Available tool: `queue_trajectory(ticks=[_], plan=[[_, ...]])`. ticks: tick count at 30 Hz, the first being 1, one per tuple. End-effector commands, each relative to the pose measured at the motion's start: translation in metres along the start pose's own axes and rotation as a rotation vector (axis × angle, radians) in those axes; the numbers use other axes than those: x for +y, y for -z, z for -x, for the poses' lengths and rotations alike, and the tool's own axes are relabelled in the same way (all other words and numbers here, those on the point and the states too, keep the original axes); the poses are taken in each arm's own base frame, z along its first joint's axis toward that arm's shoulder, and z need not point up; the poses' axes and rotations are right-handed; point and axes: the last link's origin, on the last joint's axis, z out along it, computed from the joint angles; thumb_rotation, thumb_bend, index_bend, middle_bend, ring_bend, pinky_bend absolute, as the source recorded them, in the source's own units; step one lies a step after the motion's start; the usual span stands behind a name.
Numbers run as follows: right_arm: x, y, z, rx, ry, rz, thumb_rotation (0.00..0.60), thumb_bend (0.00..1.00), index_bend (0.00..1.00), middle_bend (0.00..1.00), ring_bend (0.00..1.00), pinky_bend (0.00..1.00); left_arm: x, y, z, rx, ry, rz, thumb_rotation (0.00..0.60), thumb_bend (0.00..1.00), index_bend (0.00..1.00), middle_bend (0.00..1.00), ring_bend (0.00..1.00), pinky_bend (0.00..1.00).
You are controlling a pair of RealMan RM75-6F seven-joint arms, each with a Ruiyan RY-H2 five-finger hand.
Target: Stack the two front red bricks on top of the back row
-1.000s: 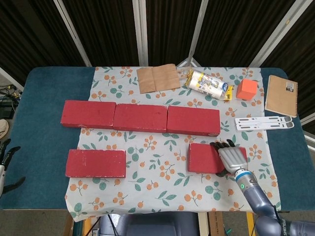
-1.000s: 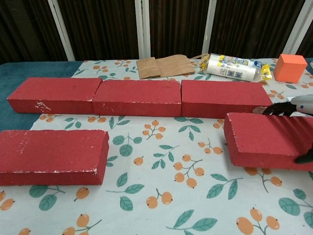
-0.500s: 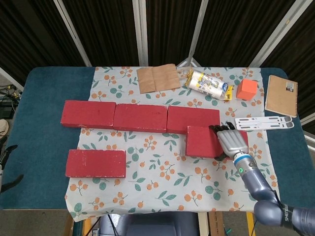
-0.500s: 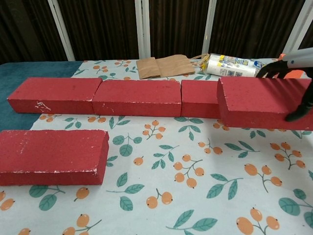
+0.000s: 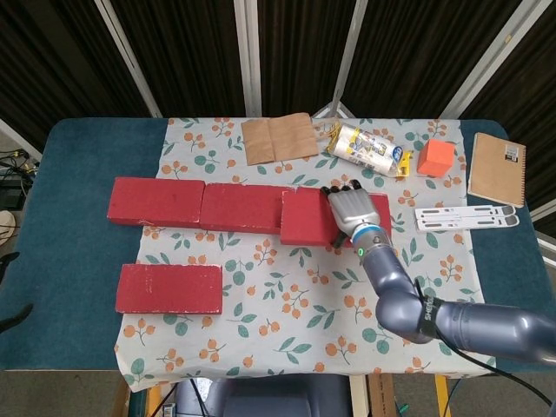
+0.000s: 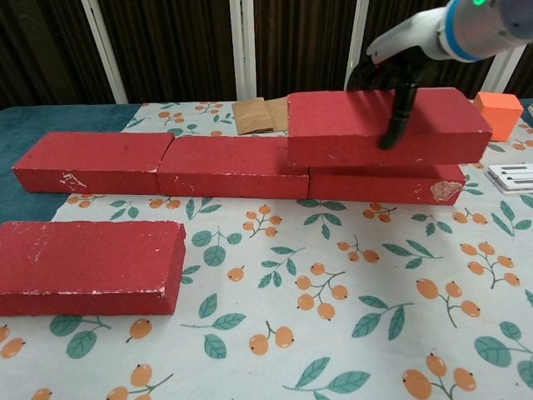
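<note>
Three red bricks form the back row: left (image 5: 156, 201), middle (image 5: 243, 207) and right (image 6: 383, 185), the right one mostly covered in the head view. My right hand (image 5: 352, 211) grips a fourth red brick (image 6: 375, 127) from above, with fingers down its front and back faces. This brick sits level over the right back brick, shifted slightly left past the seam; whether it rests on the row I cannot tell. The other front brick (image 5: 169, 288) lies alone at the front left. Only dark tips of my left hand (image 5: 5, 261) show at the left edge.
Behind the row lie a brown paper bag (image 5: 278, 137), a labelled roll (image 5: 369, 149) and an orange cube (image 5: 435, 157). A notebook (image 5: 497, 168) and a white strip (image 5: 467, 217) lie at the right. A floral cloth (image 5: 287, 321) covers the blue table (image 5: 69, 174).
My right hand lifted the front right brick off the cloth and carried it back and left, over the right back brick. The left hand drew further out of view.
</note>
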Motion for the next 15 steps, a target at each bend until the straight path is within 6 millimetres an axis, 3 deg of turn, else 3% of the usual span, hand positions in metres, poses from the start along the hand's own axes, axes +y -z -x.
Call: queue_trajectory(ticks=[1,15], plan=[[-0.027,-0.017,-0.011,-0.005,-0.017,-0.018,0.6,0.2,0.23,0.31,0.28,0.0,-0.001,-0.002,0.001,-0.004,-0.004,-0.007,0.6,0.16,0.22,0.05,0.0,0.06],[-0.042,-0.056,-0.005,-0.031,-0.038,-0.017,0.6,0.2,0.23,0.31,0.28,0.0,-0.005,-0.006,0.004,-0.013,-0.022,-0.044,0.6,0.16,0.22,0.05,0.0,0.06]])
